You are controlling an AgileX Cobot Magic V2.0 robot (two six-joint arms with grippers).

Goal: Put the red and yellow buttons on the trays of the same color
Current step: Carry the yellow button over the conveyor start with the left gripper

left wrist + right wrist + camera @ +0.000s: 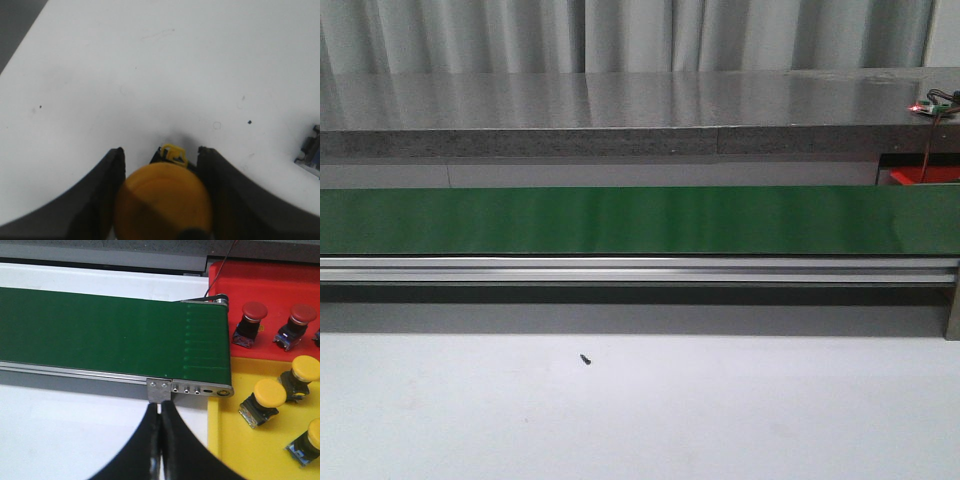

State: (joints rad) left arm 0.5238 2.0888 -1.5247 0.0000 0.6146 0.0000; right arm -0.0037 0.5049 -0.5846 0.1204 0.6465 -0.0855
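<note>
In the left wrist view my left gripper (161, 155) is shut on a yellow button (163, 200), whose round cap fills the gap between the black fingers above the white table. In the right wrist view my right gripper (161, 410) is shut and empty, over the white table just in front of the end of the green conveyor belt (100, 335). Beside the belt end a red tray (270, 275) holds three visible red buttons (250, 320) and a yellow tray (235, 445) holds several yellow buttons (265, 400). Neither gripper shows in the front view.
The green belt (640, 220) runs across the front view on an aluminium rail (640, 270), with a grey counter (620, 110) behind. A corner of the red tray (924, 177) shows at the far right. A small dark screw (586, 358) lies on the white table. Another button lies near my left gripper.
</note>
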